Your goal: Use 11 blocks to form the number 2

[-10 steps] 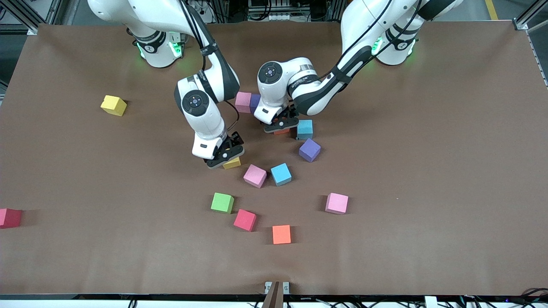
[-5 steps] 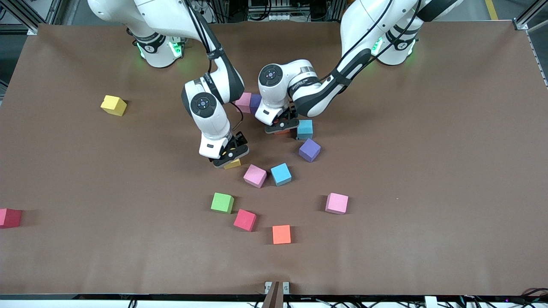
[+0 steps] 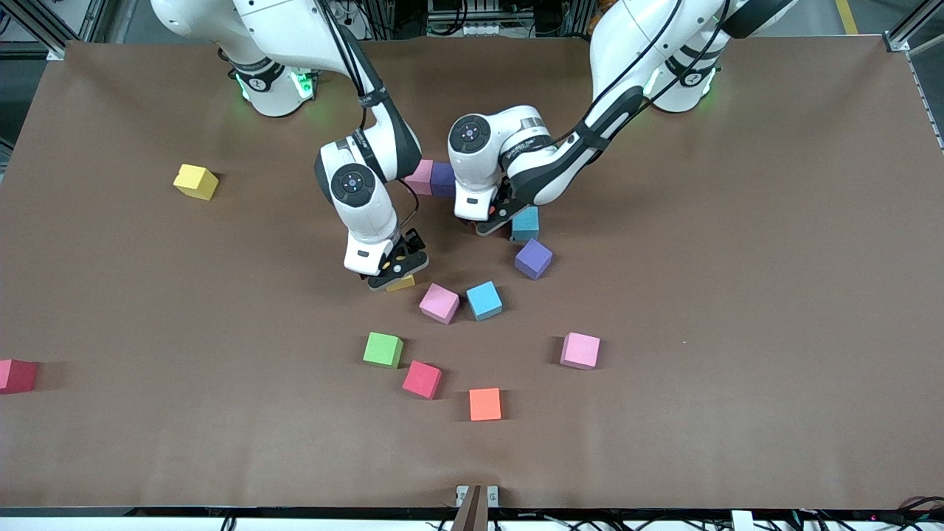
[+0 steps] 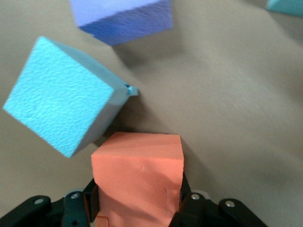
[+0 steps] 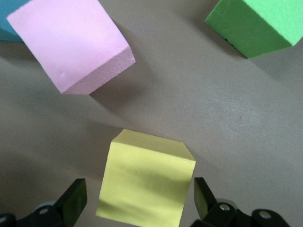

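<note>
On the brown matte table cover, mid-table, I've got both arms down low. The L gripper is closing around an orange block, not gripping it yet: in the left wrist view the fingers are either side of it, w/ a blue block just beside it and a purple block a bit further off. In the front view that orange one is mostly hidden under the wrist.

The R gripper sits over a yellow block, jaws spread wide either side of it, not touching; a sliver of that block shows in the front view. Its wrist cam also catches a pink block and a green block nearby.

Rest of the blocks lie scattered: pink+purple pair touching, up betw. the two wrists; a pink and a blue side by side; green, red, a 2nd orange and a lone pink nearer the front cam. A 2nd yellow and a 2nd red sit well apart, toward the R arm's end.

Around the table: alu frame rails and cabling at the edges, green lights on both arm bases.
</note>
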You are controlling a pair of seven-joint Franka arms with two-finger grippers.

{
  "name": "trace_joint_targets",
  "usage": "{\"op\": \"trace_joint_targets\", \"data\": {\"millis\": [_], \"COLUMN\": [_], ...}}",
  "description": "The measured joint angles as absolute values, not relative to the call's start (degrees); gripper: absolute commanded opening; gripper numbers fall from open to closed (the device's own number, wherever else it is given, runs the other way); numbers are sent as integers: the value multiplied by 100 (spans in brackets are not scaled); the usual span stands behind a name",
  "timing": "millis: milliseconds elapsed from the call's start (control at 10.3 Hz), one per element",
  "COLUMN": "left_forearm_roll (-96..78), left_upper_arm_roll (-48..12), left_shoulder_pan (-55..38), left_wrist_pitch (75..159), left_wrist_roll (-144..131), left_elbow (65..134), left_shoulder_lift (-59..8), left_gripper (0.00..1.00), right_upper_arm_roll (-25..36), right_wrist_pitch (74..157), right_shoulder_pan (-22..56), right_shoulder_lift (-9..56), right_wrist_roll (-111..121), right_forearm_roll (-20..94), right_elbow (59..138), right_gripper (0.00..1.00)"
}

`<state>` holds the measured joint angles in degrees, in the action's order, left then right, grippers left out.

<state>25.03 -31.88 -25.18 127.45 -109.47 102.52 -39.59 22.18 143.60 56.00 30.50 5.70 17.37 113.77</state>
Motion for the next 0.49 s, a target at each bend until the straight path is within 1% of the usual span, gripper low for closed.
{"op": "trace_joint_targets", "data": {"millis": [98,195,488], "left_forearm_roll": [2504,2504,2504], "left_upper_arm_roll": [-3194,-3217,-3427], "left_shoulder_pan": [-2519,-2529,-2576], "left_wrist_pitch": [12604,12488,12392], "left_wrist_roll": [-11414,-11881,-13426], "left_elbow": [10249,10252,10354], "left_shoulder_lift": [-3935,-3924,-3921], "left_gripper": [0,0,0], "right_upper_arm_roll": [2218,2217,2193], "right_wrist_pitch": [14365,14370,14411], "right_shoulder_pan": [5600,5600,5604], "right_shoulder_lift": [3071,3088,3089], "right_wrist_roll": [570,570,754], "right_forearm_roll": [1738,1740,1739], "right_elbow": [11377,11377,11347], "right_gripper": [57,1,0]}}
